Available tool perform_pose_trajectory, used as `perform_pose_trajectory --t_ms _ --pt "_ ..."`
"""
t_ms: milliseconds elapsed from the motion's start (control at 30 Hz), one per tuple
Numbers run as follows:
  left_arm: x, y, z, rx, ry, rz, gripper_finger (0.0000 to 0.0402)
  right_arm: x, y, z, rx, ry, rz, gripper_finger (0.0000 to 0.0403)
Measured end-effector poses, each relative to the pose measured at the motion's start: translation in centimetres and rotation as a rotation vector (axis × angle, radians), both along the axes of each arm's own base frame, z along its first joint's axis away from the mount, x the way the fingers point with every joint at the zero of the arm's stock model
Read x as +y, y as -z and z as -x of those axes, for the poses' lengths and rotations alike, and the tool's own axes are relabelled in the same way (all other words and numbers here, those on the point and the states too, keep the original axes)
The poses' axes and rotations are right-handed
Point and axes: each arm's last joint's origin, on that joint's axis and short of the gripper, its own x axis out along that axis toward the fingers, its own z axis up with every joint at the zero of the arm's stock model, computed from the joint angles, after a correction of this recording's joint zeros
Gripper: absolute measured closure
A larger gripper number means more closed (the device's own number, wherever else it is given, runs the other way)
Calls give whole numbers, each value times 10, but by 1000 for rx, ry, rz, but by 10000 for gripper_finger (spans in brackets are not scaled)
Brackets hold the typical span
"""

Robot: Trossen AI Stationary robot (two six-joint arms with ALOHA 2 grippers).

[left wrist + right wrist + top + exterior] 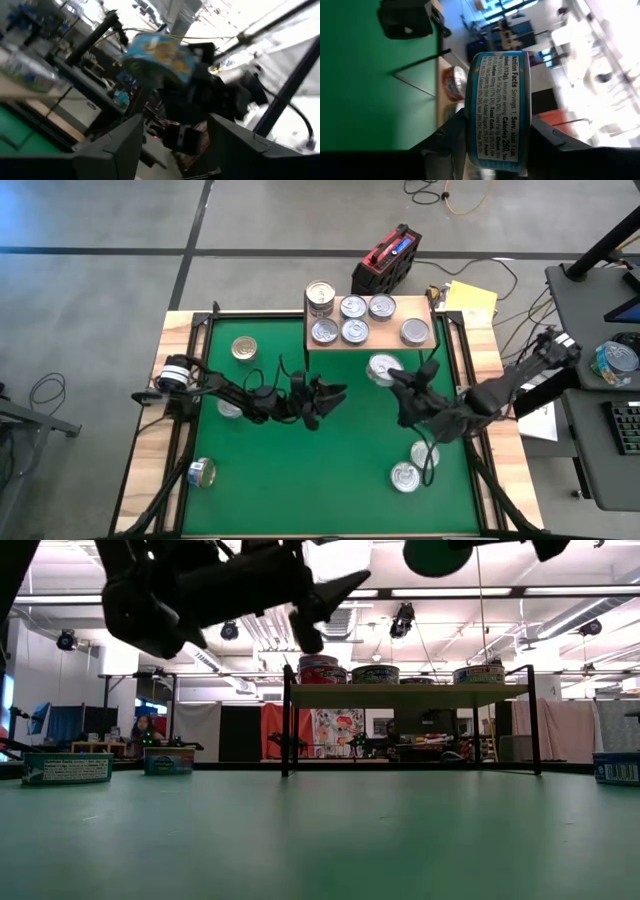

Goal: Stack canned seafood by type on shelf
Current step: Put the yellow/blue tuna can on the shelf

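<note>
1. A blue-labelled can (496, 107) is being held on edge between the two dark fingers (451, 131) of the right gripper (392, 376), filling the lower centre of the right wrist view; the fingers are pressed against its flat faces, part-way closed.
2. In the high view, this held can is being shown as a silver disc at centre right of the frame, just below the shelf (428, 315) and above the green mat (320, 470).
3. The left gripper (335, 391) is being kept in mid-air at the centre of the high view, its fingers parted and nothing between them; in the left wrist view the blue can is being seen beyond the gap, gripped by the other arm.
4. Seven cans are being carried on the shelf at upper centre of the high view: a red-labelled stack (320, 296) at its left end, four silver tops (353, 307) in a cluster, and one (415, 331) to the right.
5. Loose cans are being left on the mat: a gold-topped one (244, 348) at upper left, one (202, 472) on its side at lower left, one partly hidden under the left arm (229, 408), and two silver ones (405, 476) at lower right.
6. The wooden worktop (150, 470) is being shown around the mat.
</note>
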Motion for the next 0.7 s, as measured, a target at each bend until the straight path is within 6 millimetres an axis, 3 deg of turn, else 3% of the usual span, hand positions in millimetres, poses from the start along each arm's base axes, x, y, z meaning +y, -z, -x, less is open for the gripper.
perform_pose_trajectory --t_ms 233,433,700 --pt "-15 -2 16 100 -58 -249 199 -18 3 16 -68 -20 -221 268" --pt "-25 0 34 336 -198 -344 199 -23 22 16 -28 19 -215 267" --pt "-37 -8 65 543 -355 -423 199 -29 44 -1 58 94 -161 266"
